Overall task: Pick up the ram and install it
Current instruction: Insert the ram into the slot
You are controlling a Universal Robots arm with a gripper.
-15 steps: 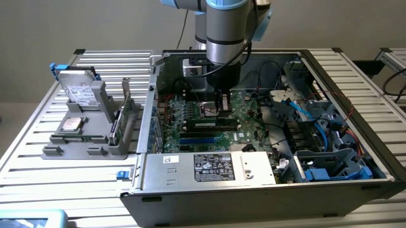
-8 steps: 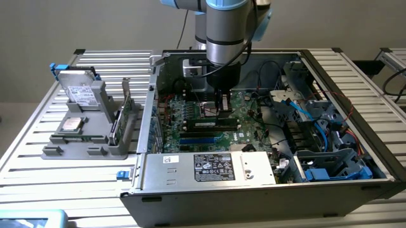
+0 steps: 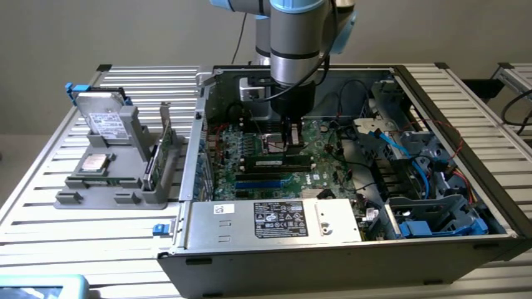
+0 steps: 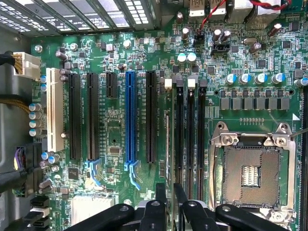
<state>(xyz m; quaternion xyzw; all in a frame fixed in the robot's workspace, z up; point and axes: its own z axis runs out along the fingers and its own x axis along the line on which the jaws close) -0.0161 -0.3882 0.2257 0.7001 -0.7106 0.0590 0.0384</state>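
On the slatted tabletop at the exterior view's left, a grey holder, carrying a hard drive propped up at its far end, a square processor chip flat in the middle and a tall green card on edge along the side nearest the case. Just beside it, an open computer case, motherboard exposed inside. Reaching down into the case from above, the arm, fingers low over the board, right above the ram. The ram itself is a dark stick with a pale label, seated along a memory slot, not lifted. Nearer the camera, a silver power supply across the case front. Toward the exterior view's right, a drive cage.

In the wrist view, the ram seen edge-on, standing in the memory slot closest to the expansion slots, between the blue slot and the empty processor socket. Fingers released, one on each side of the ram's top edge, slightly parted, not clamping it.
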